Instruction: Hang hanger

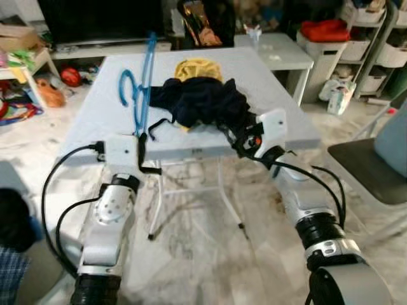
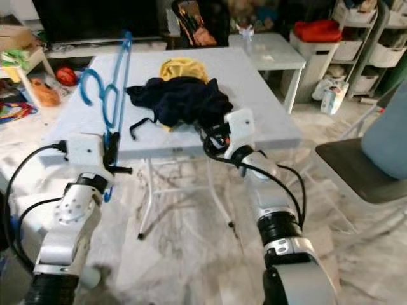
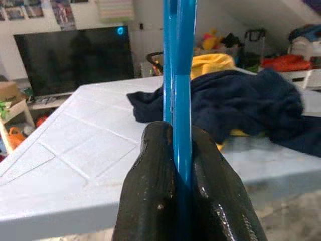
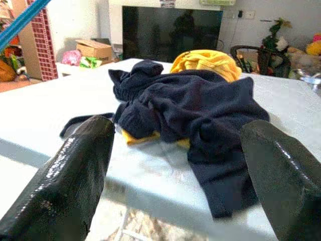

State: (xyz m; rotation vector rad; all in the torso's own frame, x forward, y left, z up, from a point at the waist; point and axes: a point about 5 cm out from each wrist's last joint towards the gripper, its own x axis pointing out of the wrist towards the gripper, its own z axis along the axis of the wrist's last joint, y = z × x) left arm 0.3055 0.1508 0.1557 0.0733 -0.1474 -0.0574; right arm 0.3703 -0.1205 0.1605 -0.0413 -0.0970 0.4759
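Observation:
A blue plastic hanger [image 1: 145, 82] stands tilted above the left part of the pale grey table [image 1: 89, 121], its hook [image 1: 126, 86] pointing left. My left gripper [image 1: 142, 141] is shut on the hanger's lower end at the table's front edge; the left wrist view has both fingers [image 3: 150, 170] pressed on the blue bar [image 3: 179, 75]. A crumpled navy garment [image 1: 203, 101] lies mid-table, with a yellow cloth [image 1: 198, 68] behind and under it. My right gripper [image 4: 175, 130] is open at the front edge, pointing at the navy garment [image 4: 200, 110] with nothing between its fingers.
A grey chair [image 1: 369, 171] stands close on the right. Behind the table are a white side table [image 1: 280, 51], a dark TV [image 1: 102, 19] and shelves with bins [image 1: 356, 44]. Toys [image 1: 51, 89] lie on the floor to the left.

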